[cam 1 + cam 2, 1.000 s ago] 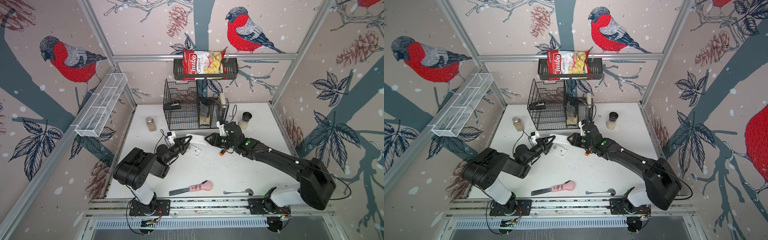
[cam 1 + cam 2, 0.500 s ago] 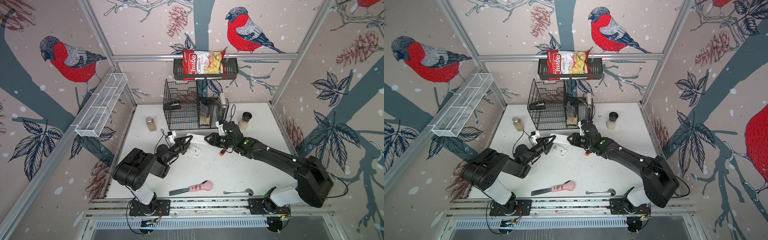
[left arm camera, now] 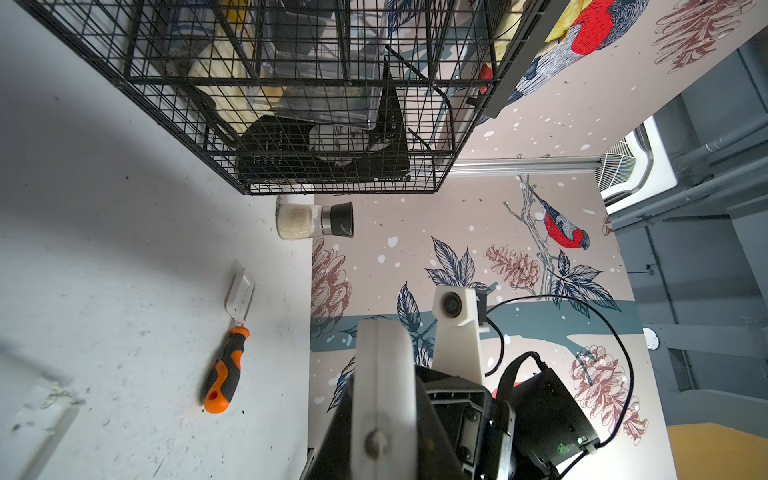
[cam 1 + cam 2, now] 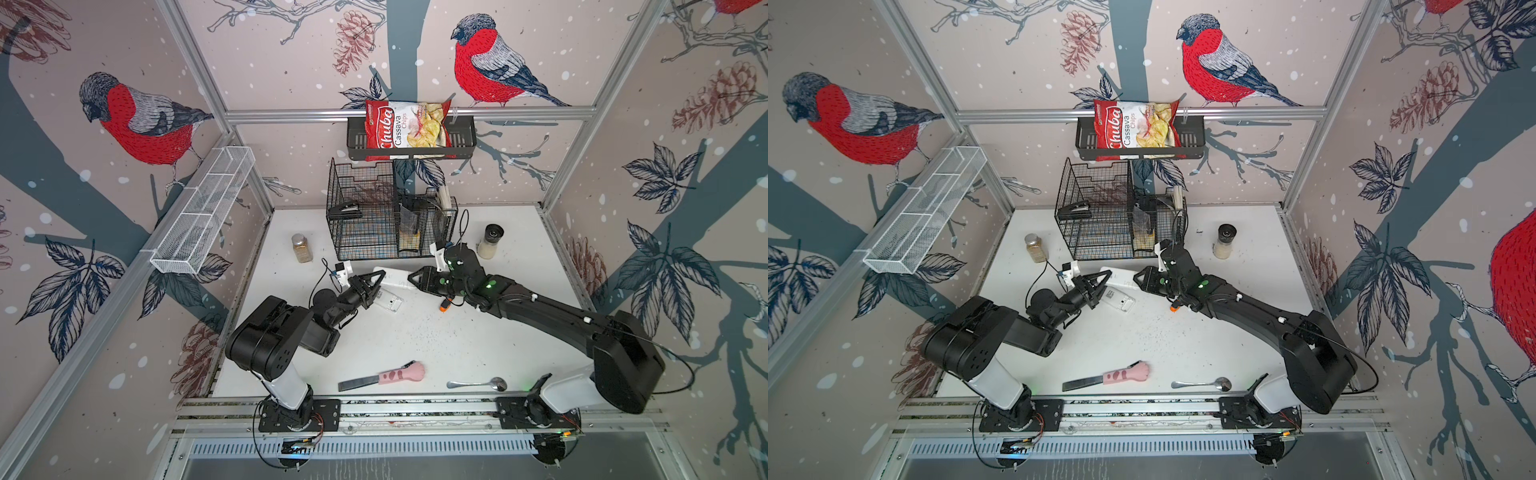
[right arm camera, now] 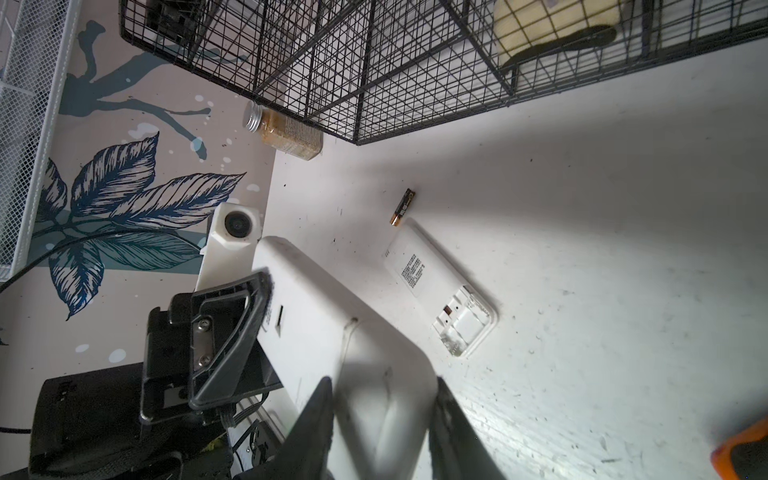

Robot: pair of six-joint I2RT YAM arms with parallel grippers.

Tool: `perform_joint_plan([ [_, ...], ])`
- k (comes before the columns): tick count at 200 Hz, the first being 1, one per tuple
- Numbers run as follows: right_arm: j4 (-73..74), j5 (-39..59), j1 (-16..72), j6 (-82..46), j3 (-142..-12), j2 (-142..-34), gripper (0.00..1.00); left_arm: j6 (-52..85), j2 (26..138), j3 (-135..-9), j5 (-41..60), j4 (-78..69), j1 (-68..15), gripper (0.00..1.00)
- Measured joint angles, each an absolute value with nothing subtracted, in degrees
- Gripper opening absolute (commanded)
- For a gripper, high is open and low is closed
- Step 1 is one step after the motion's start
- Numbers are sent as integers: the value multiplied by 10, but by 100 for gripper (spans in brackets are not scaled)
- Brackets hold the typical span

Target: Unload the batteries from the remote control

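Now that the right gripper [image 5: 382, 386] has narrowed around the remote [image 5: 316, 324] the left gripper [image 4: 378, 279] clamps (can't tell if it's gripping yet), unloading looks close.

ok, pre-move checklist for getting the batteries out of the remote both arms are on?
1. Left gripper shut on the held remote: ok.
2. Right gripper jaws flank that remote's other end: ok.
3. Right jaws actually pressing on it: cannot tell.
4. Held remote's battery door off: cannot tell.
5. Second remote flat on the table, compartment open and empty: ok.
6. Loose battery on the table by the second remote's end, clear of both grippers: ok.
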State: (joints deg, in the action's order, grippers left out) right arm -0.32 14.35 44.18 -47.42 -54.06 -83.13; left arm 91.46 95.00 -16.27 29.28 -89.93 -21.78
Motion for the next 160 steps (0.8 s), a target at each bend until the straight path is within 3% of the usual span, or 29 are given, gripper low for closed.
perform_joint_plan([
  [64,8,139,442,-483,-535,-831,32,915,950,-163,288,-897,-218,0],
  [160,9,140,441,-481,-531,-821,38,915,953,-163,289,-904,-219,0],
])
